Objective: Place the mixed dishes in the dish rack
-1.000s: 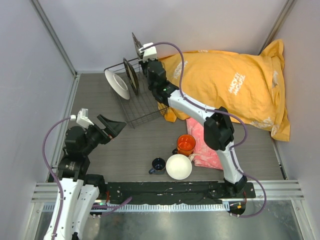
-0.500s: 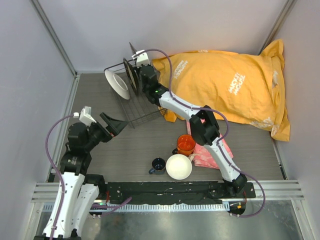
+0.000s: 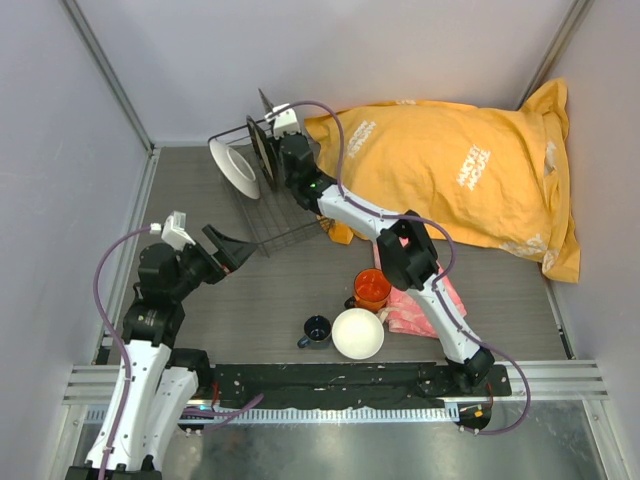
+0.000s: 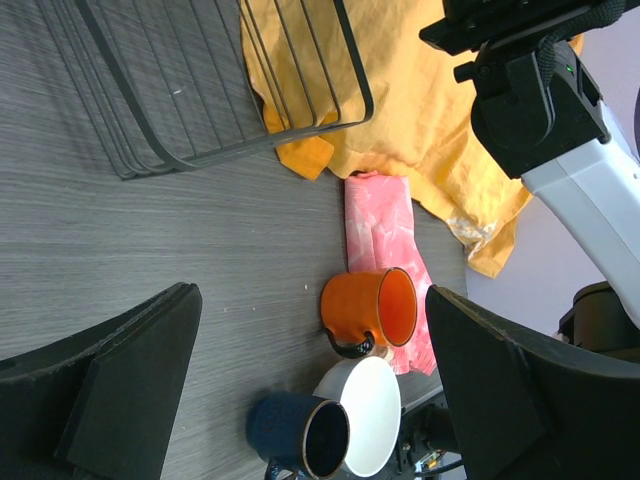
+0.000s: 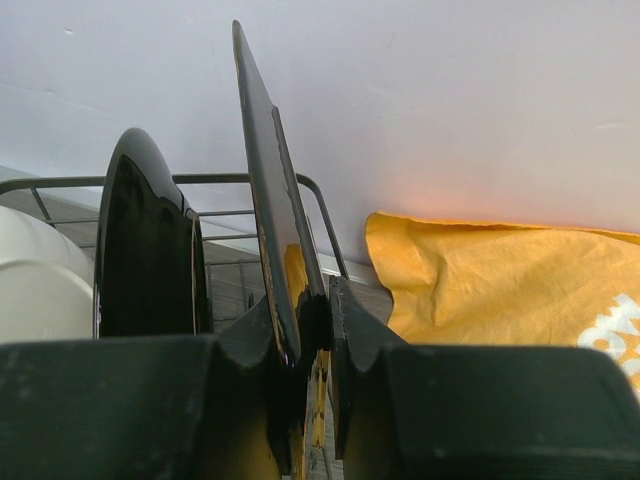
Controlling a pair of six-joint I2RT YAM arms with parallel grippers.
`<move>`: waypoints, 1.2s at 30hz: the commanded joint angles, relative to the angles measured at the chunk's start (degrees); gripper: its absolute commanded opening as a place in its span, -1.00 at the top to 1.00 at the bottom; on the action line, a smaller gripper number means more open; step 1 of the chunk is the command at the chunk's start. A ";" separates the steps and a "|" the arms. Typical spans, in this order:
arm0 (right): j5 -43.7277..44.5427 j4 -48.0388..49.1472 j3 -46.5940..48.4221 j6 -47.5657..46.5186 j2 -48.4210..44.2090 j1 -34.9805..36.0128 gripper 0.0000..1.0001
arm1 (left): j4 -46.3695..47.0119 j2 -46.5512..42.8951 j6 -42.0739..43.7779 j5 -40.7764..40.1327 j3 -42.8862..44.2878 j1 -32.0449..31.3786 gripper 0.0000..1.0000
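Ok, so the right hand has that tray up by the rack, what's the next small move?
Probably ease the right hand straight down, so the tray sinks into the rack, then let go. The tray is pinched upright by its near side edge and its top stands higher than the dark plate next to it, with a gap between the two.

A white plate [image 3: 233, 168], a dark plate [image 3: 263, 152] and the square dark tray [image 5: 262, 180] pinched in the right gripper [image 5: 300, 335] crowd the dish rack's [image 3: 275, 220] far end — its near half lies open from above. The yellow bag [image 3: 470, 170] fills the table's [image 3: 280, 290] far-right corner, against the rack. The orange mug [image 3: 372, 287], white bowl [image 3: 358, 333] and blue cup [image 3: 317, 329] cluster mid near edge — bare table lies left of them.
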 commanded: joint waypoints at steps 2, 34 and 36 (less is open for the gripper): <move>0.42 14.98 -1.75 3.24 -4.36 -1.03 0.99 | 2.19 -0.01 1.62 0.66 0.01 -0.01 -0.99; 5.61 19.12 -23.45 4.29 -20.08 -1.83 -0.79 | -2.90 -0.98 0.74 -0.22 2.03 0.07 -0.99; 5.87 17.98 -26.79 5.25 -24.64 -1.83 -0.85 | -3.52 -1.77 0.13 -1.01 2.21 0.07 -0.99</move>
